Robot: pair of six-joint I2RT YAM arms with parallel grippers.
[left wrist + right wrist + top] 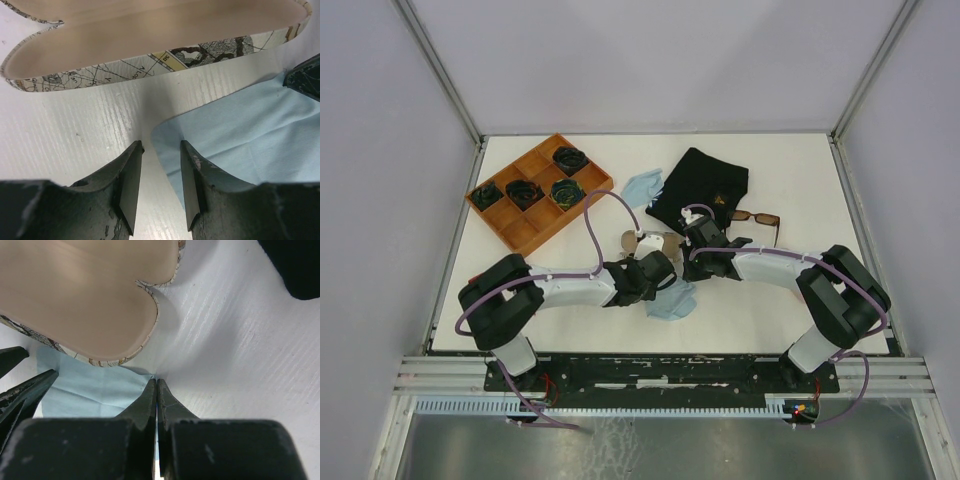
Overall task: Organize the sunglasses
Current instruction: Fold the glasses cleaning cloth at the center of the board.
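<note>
The brown-lensed sunglasses (pixel 756 217) lie on the table right of centre, by the black pouch and apart from both grippers. A map-patterned glasses case (pixel 645 240) (pixel 150 65) (pixel 75 300) lies open and empty. In front of it a light blue cloth (pixel 672 302) (pixel 250 130) (pixel 90 385) is spread flat. My left gripper (pixel 662 278) (pixel 161 143) is open low over the table, and the cloth's near corner lies between its fingers. My right gripper (pixel 688 268) (pixel 157 380) is shut, tips at the cloth's other corner. Whether it pinches the cloth is unclear.
A wooden compartment tray (pixel 510 225) with dark bundles in several cells stands at the back left. A black pouch (pixel 705 180) (pixel 300 265) lies behind the right gripper, and a second blue cloth (pixel 642 186) sits beside it.
</note>
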